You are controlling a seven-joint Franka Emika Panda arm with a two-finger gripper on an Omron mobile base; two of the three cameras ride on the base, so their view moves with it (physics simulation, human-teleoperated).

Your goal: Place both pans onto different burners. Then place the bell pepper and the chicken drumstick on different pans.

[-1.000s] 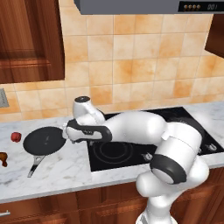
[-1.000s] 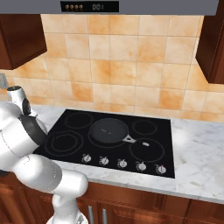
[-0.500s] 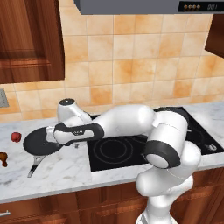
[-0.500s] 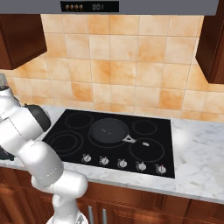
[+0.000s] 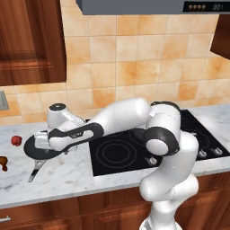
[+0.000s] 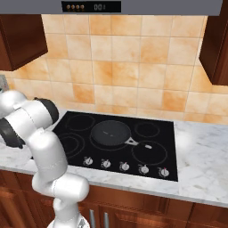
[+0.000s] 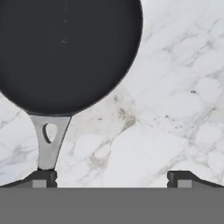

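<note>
Pans: one already sits on the cooktop's centre burner, the second lies on the counter left of it under the wide-open, empty gripper, pepper and drumstick unplaced near the counter's left edge.

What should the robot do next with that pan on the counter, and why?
Probably shift sideways and lower the open fingers around the pan's handle. The pan sits on the marble counter, not on a burner, and the handle lines up with one finger tip rather than the gap between them.
</note>
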